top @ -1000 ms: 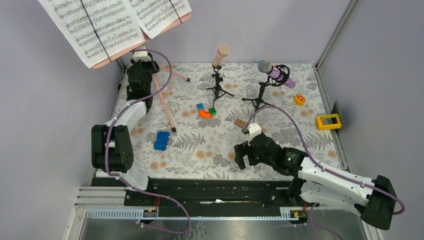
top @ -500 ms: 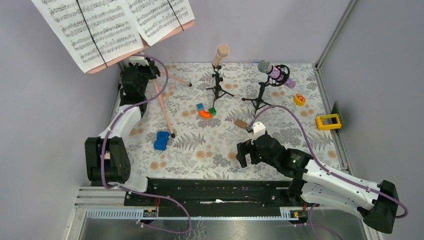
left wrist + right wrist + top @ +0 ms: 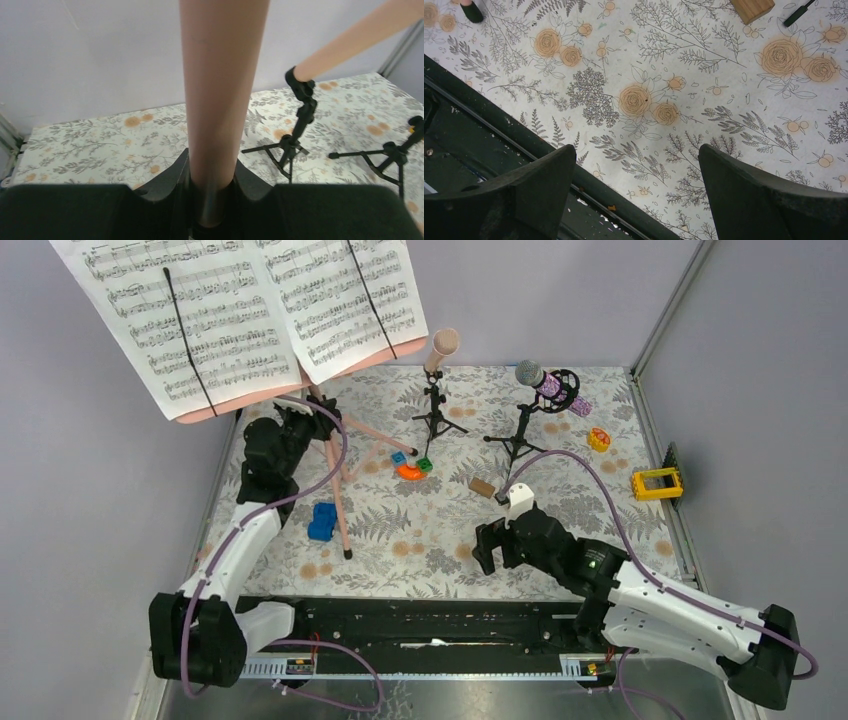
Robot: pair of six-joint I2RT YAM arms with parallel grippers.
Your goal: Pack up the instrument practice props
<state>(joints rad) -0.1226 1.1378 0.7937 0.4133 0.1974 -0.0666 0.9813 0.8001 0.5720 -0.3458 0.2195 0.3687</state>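
Nearest, the right claw [image 3: 493, 548] hangs released, its jaws spread wide over the floral surface [image 3: 430, 530] close to the near edge. Further in on the left, just beyond the blue toy car [image 3: 323, 521], the left claw [image 3: 308, 428] is clenched around the pink pole [image 3: 220, 100] of the music rack [image 3: 400, 348], above its splayed tripod legs [image 3: 338, 500]. White sheet-music pages [image 3: 250, 320] lie open on the rack. At the far side, the pink microphone [image 3: 443, 344] and the purple glitter microphone [image 3: 545, 386] sit on black stands [image 3: 436, 415], apart from both claws.
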